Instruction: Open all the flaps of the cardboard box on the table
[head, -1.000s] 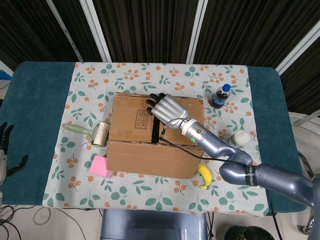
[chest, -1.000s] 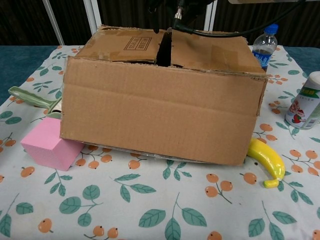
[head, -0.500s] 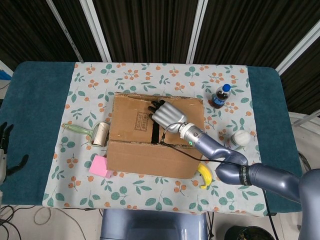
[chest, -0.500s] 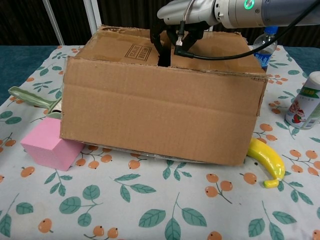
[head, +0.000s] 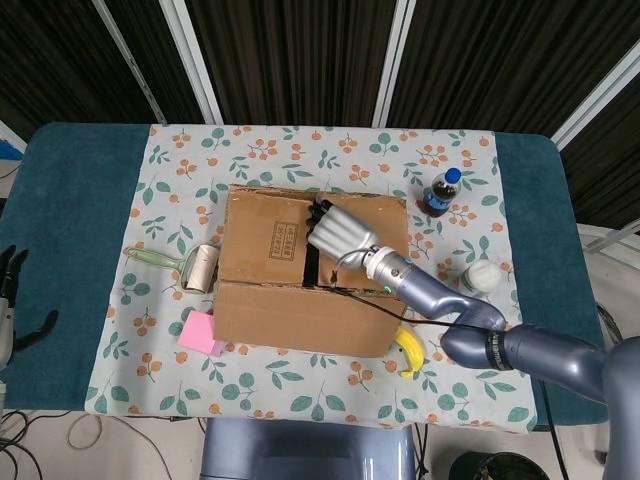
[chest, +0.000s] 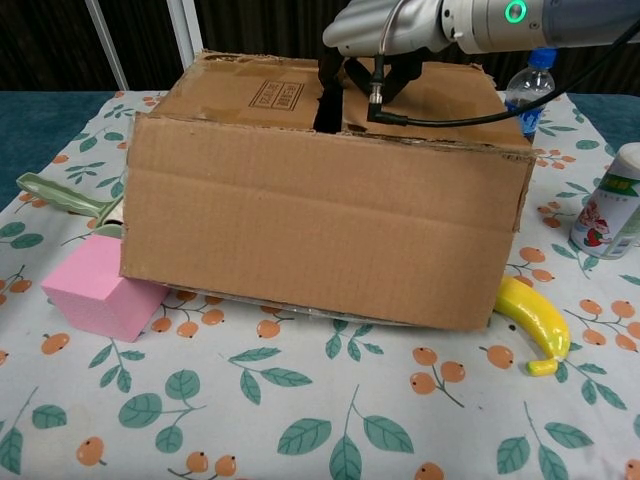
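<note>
Resting atop the cardboard box (head: 300, 265), right robot hand (head: 338, 233) dips curled fingers into its seam.

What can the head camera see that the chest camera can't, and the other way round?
Only the head view shows the left hand off the table's left edge, the whole box top from above, and the lint roller in full.

Only the chest view shows the right hand's fingers reaching down into the gap between the top flaps.

Both show the cardboard box, right hand, pink block, banana, cola bottle and white bottle.
</note>
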